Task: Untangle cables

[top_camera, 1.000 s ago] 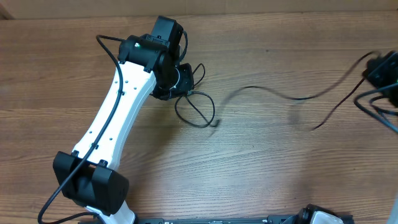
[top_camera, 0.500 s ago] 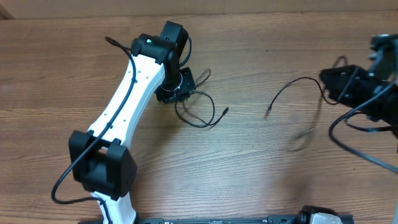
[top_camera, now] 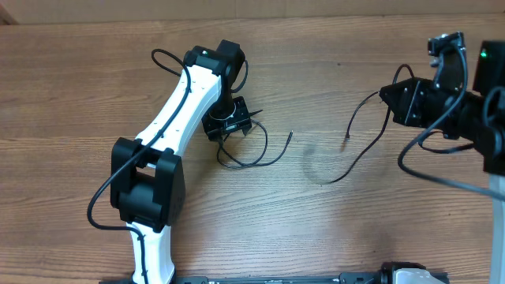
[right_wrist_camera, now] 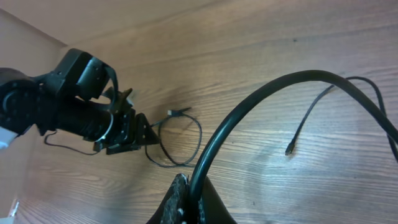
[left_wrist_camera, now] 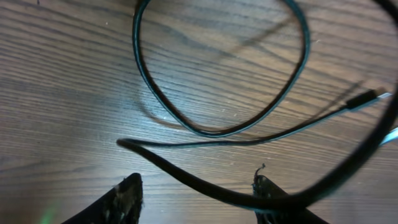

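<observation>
Two thin black cables lie well apart on the wooden table (top_camera: 355, 237), no longer crossing each other. The looped cable (left_wrist_camera: 217, 132) rests partly on the wood just beneath the left gripper (left_wrist_camera: 199, 190), curled into one loose ring with its small plug end (left_wrist_camera: 360, 99) trailing to one side. The left gripper's fingers stand apart, with a strand of this cable running across the gap close to the camera; nothing is pinched between them. The held cable (right_wrist_camera: 311, 74) is over at the right side of the table. The right gripper (right_wrist_camera: 188, 190) is clamped tight on it, and from the closed fingertips the cord arcs upward and away, while its free plug (right_wrist_camera: 289, 150) hangs down toward the table.

Both cords look light and very limp. They sag and curl under their own weight and keep a springy coil, so a loop is likely to drag along or flick when one end is pulled. The jacket seems smooth, so a narrow pinch could slip. The safest hold is judged to be on the cord itself a little behind the plug, where the body thickens and gives the fingers something to stop against, not on the plug's metal tip.

No box, tray or other container shows in any view; the cables have only bare wood under them.
</observation>
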`<control>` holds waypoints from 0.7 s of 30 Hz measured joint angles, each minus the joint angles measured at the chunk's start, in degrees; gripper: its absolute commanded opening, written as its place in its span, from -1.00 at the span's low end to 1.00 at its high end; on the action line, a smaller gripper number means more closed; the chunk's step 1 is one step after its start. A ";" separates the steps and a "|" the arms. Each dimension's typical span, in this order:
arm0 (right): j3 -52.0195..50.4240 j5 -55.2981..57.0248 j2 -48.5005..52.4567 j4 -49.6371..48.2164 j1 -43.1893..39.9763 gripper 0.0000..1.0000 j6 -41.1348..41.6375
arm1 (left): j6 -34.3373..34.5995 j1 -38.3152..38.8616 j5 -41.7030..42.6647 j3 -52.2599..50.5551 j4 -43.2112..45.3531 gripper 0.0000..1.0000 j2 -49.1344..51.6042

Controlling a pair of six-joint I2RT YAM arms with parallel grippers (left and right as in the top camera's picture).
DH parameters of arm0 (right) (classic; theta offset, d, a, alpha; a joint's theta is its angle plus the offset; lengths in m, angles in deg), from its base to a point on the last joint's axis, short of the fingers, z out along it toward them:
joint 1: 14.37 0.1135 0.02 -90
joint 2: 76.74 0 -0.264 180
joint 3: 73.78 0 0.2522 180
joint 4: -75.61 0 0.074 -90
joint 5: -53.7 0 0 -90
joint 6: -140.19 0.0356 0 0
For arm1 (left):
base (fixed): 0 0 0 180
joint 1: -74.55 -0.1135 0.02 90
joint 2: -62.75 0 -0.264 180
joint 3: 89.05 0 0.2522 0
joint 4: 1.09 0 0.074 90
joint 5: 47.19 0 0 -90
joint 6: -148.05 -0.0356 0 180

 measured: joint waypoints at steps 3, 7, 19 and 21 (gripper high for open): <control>0.00 0.31 0.90 0.09 0.00 -0.92 -0.17 | -0.31 0.00 0.00 0.00 -0.98 0.41 0.39; 0.00 0.42 0.46 0.52 0.02 -0.92 -0.26 | -0.94 0.00 0.00 0.00 -1.73 0.40 0.39; 0.00 3.78 -6.78 5.92 0.00 -0.92 -0.44 | -1.31 4.63 -7.69 -0.33 -4.11 0.60 -15.65; 0.00 4.02 -8.37 5.97 0.00 -0.92 -0.42 | 0.35 8.15 -11.74 -0.33 -5.46 0.65 -20.76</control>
